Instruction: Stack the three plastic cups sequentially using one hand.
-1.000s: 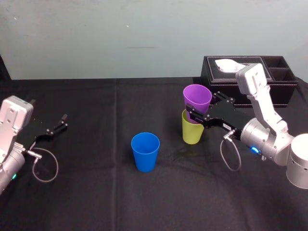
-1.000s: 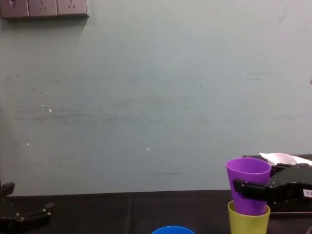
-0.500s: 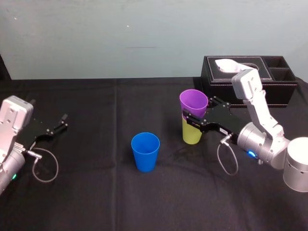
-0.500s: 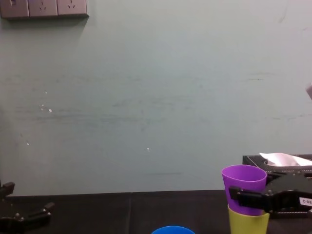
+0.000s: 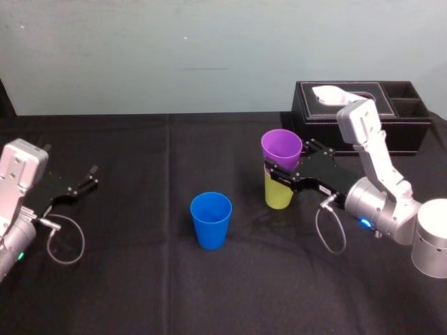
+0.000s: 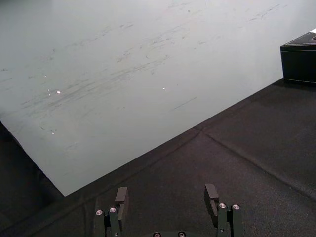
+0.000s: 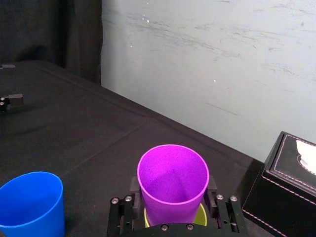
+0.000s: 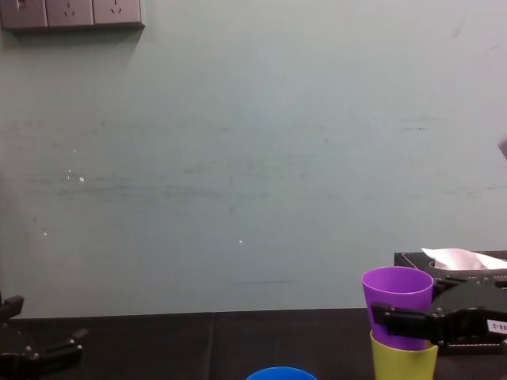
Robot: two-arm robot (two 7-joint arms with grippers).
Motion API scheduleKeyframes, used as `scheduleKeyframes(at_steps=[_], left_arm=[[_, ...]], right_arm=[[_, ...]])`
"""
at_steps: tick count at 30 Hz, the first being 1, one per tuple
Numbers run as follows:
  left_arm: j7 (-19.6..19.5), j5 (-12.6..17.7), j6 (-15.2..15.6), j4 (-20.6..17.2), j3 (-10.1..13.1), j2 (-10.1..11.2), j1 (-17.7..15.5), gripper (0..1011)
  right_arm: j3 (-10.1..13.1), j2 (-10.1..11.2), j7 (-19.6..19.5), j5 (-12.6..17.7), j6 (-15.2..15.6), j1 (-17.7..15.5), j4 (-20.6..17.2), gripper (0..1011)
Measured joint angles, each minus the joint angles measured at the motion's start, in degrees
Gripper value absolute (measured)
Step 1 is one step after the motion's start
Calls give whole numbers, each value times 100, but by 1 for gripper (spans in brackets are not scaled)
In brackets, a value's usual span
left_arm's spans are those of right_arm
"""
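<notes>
Now, right gripper (image 5: 289, 160) pinches purple cup (image 5: 282, 145) part-seated in yellow-green cup (image 5: 277, 196); crooked release could topple both. Left gripper (image 5: 86, 179) idles, spread, table's left edge.

Right arm (image 5: 383, 166), frame right: light grey boxy wrist module (image 5: 361, 120); silver cylindrical joints (image 5: 380, 204); looped grey cable (image 5: 316, 223); black right gripper (image 5: 286, 159) with white label (image 8: 497, 324). Left arm (image 5: 12, 234), lower left: matching; black left gripper (image 5: 89, 178) with silver screws (image 6: 221, 206).

A purple cup (image 5: 281, 149), yellow-green cup (image 5: 278, 195), blue cup (image 5: 211, 220); black tablecloth (image 5: 140, 279).
</notes>
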Motion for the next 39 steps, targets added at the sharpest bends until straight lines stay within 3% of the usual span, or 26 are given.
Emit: scheduleKeyframes(at_steps=[11, 28, 39], left_arm=[[0, 0, 0, 0, 0, 0, 0, 1010], [0, 0, 0, 0, 0, 0, 0, 1010], [0, 0, 0, 0, 0, 0, 0, 1010]], right_arm=[[6, 4, -2, 2, 5, 0, -8, 1004], [12, 7, -9, 5, 4, -9, -24, 1004], [227, 244, 81, 238, -131, -396, -569, 1004]])
